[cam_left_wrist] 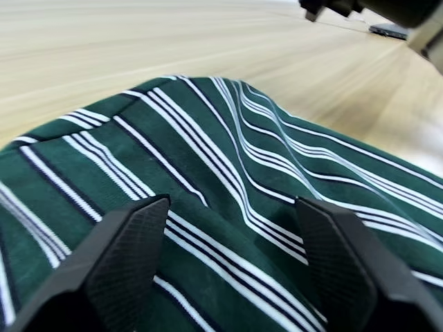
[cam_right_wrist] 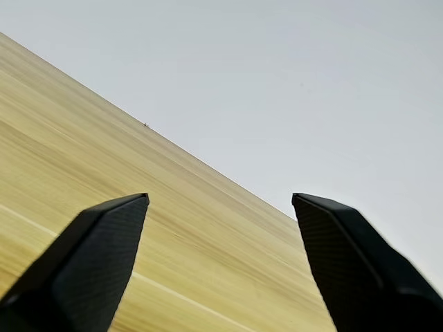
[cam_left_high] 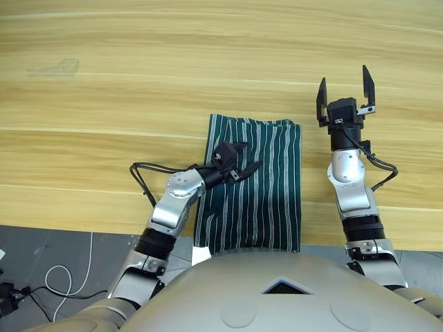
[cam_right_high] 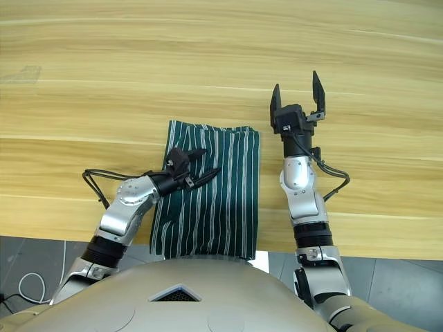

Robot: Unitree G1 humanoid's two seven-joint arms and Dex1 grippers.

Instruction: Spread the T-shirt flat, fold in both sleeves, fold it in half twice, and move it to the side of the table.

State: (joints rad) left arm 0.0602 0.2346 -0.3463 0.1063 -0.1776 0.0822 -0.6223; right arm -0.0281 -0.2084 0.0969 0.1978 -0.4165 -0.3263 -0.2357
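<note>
Left eye view: the folded striped T-shirt [cam_left_high: 252, 187] lies at the near edge of the table [cam_left_high: 104, 83], with the left gripper [cam_left_high: 248, 157] over its left half, jaws apart and empty. The right gripper [cam_left_high: 344, 79] is wide open and empty just right of its far corner. Left wrist view: both fingers [cam_left_wrist: 131, 242] stand apart over the cloth, gripping nothing; right wrist view: the fingers [cam_right_wrist: 97, 256] gape above the wood.

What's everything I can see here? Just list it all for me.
T-shirt: one, dark green with white stripes, folded into a long rectangle, lying at the table's near edge.
Table: one, light wood, under the shirt and both arms.
Cable: one, white, on the grey floor by the table's near edge, on the robot's left.
Left gripper: one, black, open, over the shirt.
Right gripper: one, black, open, over bare table right of the shirt.
</note>
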